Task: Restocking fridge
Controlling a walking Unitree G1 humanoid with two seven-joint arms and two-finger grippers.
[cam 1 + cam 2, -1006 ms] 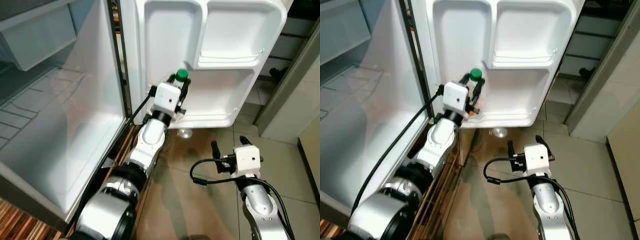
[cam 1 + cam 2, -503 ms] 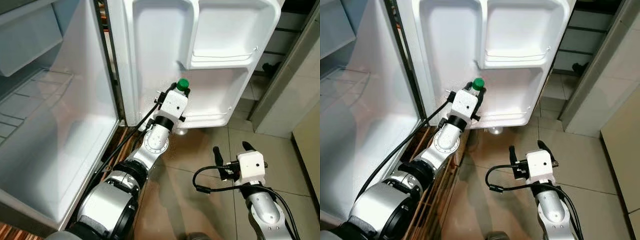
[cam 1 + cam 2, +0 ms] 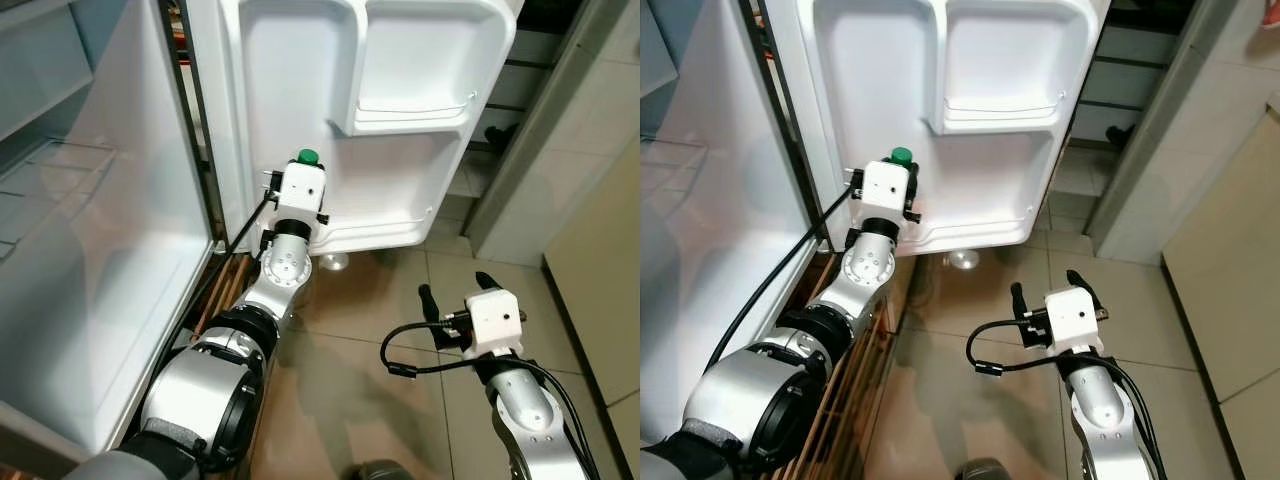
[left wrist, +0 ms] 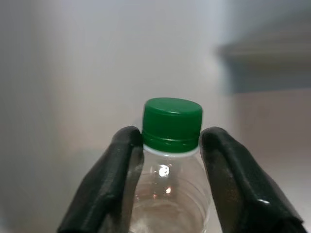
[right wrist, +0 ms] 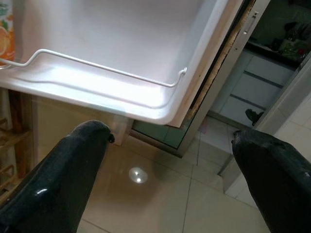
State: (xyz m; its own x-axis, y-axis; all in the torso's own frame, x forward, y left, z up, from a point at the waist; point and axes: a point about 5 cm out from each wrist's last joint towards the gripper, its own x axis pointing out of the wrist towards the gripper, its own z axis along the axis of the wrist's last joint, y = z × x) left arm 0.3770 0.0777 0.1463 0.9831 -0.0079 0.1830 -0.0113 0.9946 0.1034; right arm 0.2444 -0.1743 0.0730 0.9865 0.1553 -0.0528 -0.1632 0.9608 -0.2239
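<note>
My left gripper [image 4: 172,135] is shut on the neck of a clear plastic bottle with a green cap [image 3: 307,157]. It holds the bottle upright against the inside of the open white fridge door [image 3: 290,90], at the hinge end of the lower door shelf [image 3: 385,228] with its wire rail [image 5: 102,65]. The bottle's body is hidden behind the wrist housing in the eye views. My right gripper [image 3: 455,292] hangs low over the tiled floor in front of the door, open, with nothing between its fingers [image 5: 82,155]. The bottle has an orange juice label.
The fridge's open cabinet [image 3: 90,250], with bare white walls and a wire shelf, is on the left. An upper door bin [image 3: 415,95] sits above the lower shelf. A beige cabinet side [image 3: 600,260] stands at the right. Wooden slats [image 3: 222,295] run along the fridge base.
The head view has shifted. My left gripper still holds the bottle and has moved it toward the hinge side of the door shelf. The right gripper stays low and open.
</note>
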